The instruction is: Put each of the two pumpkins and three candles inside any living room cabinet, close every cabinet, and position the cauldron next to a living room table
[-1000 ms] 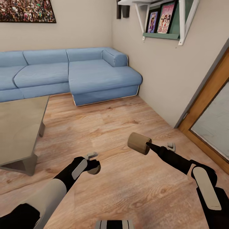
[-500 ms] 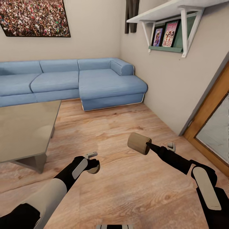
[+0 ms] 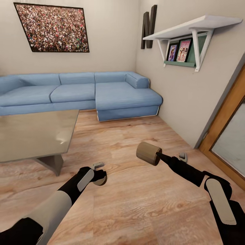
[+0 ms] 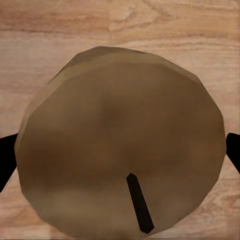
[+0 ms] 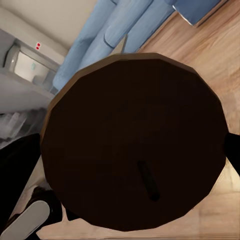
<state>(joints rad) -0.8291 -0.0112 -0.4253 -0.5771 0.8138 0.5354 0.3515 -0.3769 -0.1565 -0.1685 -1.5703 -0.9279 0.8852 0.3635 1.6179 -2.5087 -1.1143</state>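
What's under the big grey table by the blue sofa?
Under the low grey table you see one slanted grey leg and wooden floor. Its top hides the rest underneath.

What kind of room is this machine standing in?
Most likely a living room: a long blue corner sofa, a low grey coffee table on a light wooden plank floor, and a framed crowd picture.

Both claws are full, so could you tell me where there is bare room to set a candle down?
The coffee table top is bare. So is the wood floor between table, blue sofa and door. Nowhere is crowded.
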